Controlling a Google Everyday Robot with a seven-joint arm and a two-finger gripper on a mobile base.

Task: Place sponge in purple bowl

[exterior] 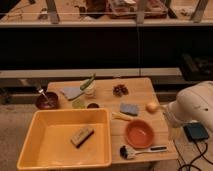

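Note:
The sponge [129,108], a small flat blue-grey pad, lies on the wooden table [137,87] right of centre. The purple bowl [47,101] sits at the table's left edge with a fork standing in it. My white arm [196,107] comes in from the right beyond the table's edge. The gripper [172,121] hangs pale at the arm's lower left, by the table's right edge, to the right of the sponge and apart from it. It is open and holds nothing.
A big yellow tub [35,142] at front left holds a tan block [82,136]. An orange bowl [139,133], a brush [136,150], a round yellow fruit [152,107], a pine cone [120,90], a cup [89,89], a grey-blue cloth [71,92] and a tiny dark cup [93,106] share the table.

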